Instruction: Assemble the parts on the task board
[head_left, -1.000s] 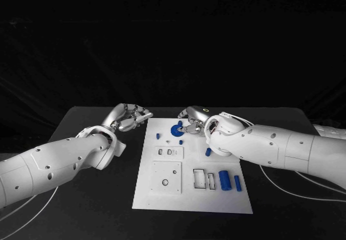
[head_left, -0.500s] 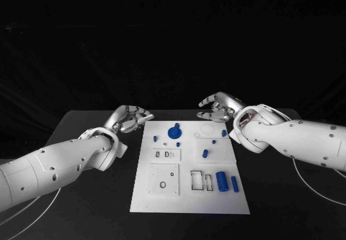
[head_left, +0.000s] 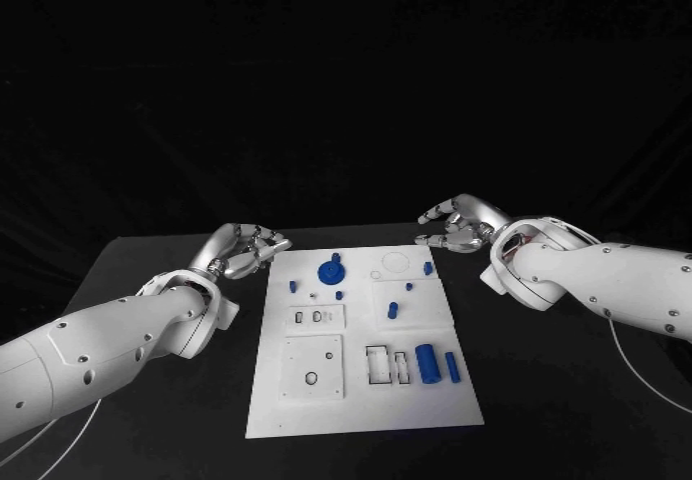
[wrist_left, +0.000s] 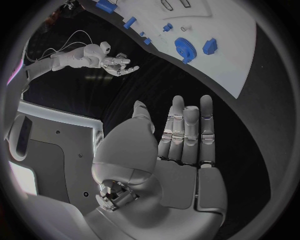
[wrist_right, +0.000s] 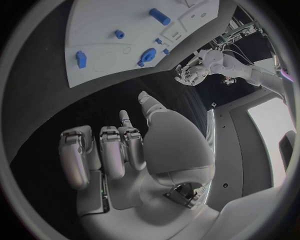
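Note:
The white task board (head_left: 361, 415) lies in the middle of the black table. A blue gear (head_left: 330, 270) stands at its far end with small blue pegs (head_left: 293, 285) around it. Two blue cylinders (head_left: 427, 362) lie at the near right. My left hand (head_left: 245, 248) hovers just off the board's far left corner, fingers apart and holding nothing. My right hand (head_left: 459, 225) hangs beyond the far right corner, fingers spread and bent, nothing in them. In the left wrist view the left hand (wrist_left: 178, 150) is stretched flat, with the gear (wrist_left: 184, 48) beyond it. The right wrist view shows the right hand (wrist_right: 119, 160) and the board (wrist_right: 100, 25).
A square white plate (head_left: 313, 366) with holes and framed slots (head_left: 378, 362) sit on the board's near half. Black table (head_left: 577, 400) stretches to both sides of the board. White cables run under both arms.
My right hand has lifted off the blue gear and drawn back to the right, past the board's far right corner. The left hand has stayed by the far left corner. The camera has shifted.

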